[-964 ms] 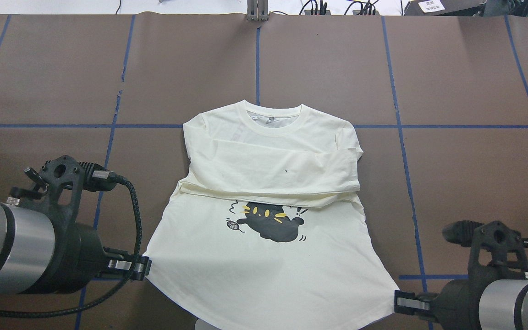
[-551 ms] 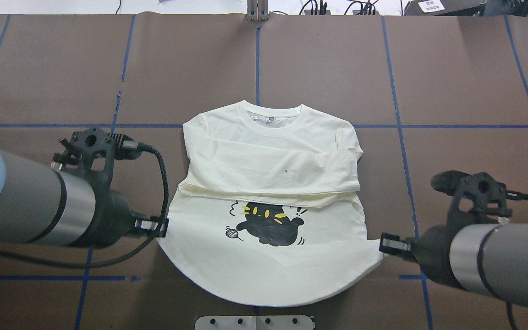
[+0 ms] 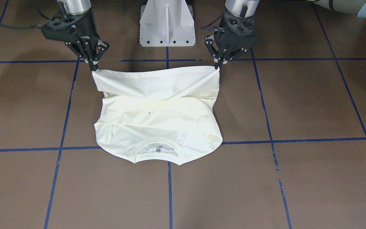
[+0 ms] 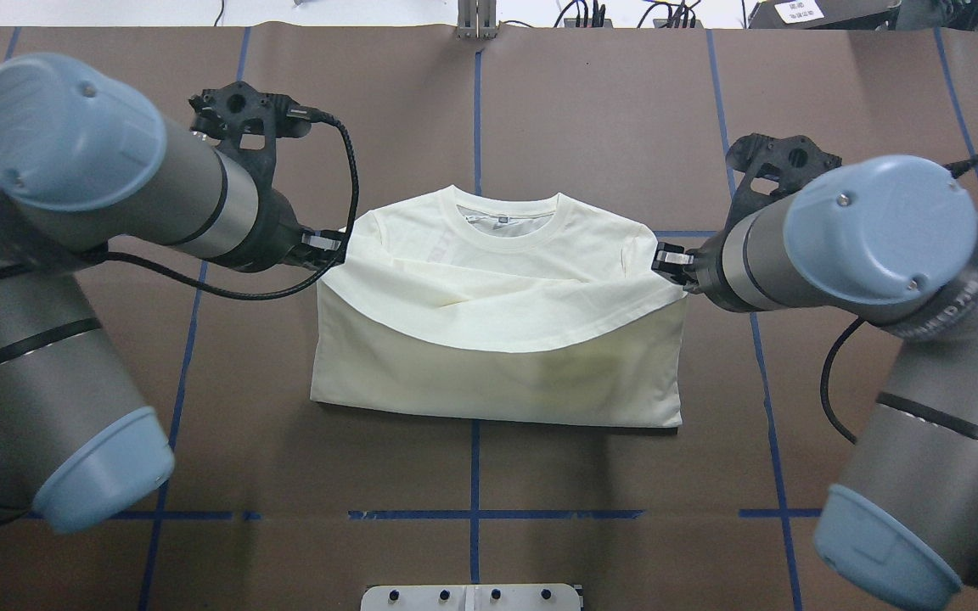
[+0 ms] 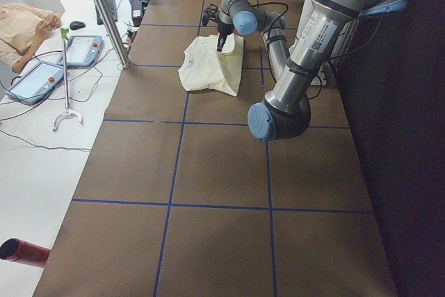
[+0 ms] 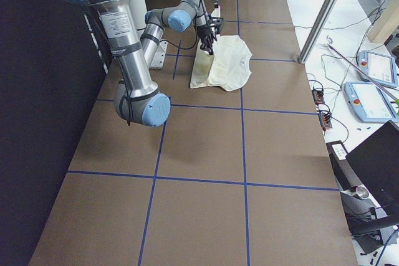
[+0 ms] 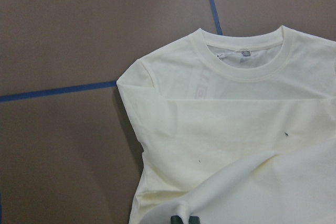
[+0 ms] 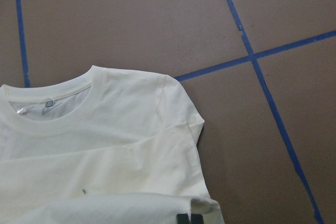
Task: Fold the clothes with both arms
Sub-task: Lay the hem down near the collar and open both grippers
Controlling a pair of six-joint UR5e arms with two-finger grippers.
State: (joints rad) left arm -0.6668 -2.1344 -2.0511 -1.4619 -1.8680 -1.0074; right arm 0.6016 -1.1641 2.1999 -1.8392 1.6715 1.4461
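1. Reaching in from the left edge of the overhead view, the left arm [image 4: 73,170] bends toward the centre. The left gripper [image 4: 329,248] is closed on one hem corner of the shirt [image 4: 497,365].
2. The right arm [image 4: 879,238] comes in from the right edge in a mirrored pose. The right gripper [image 4: 674,261] pinches the other hem corner.
3. In the front-facing view both grippers point down in the upper part of the frame, with the hem stretched between them.
4. The shirt lies in the centre of the table [image 4: 625,127]. Its lower part is turned up over the body, only plain fabric shows, and the collar [image 4: 506,225] is toward the top of the overhead view.
5. Count: two arms, two grippers, one shirt, one white pedestal [image 3: 167,22].
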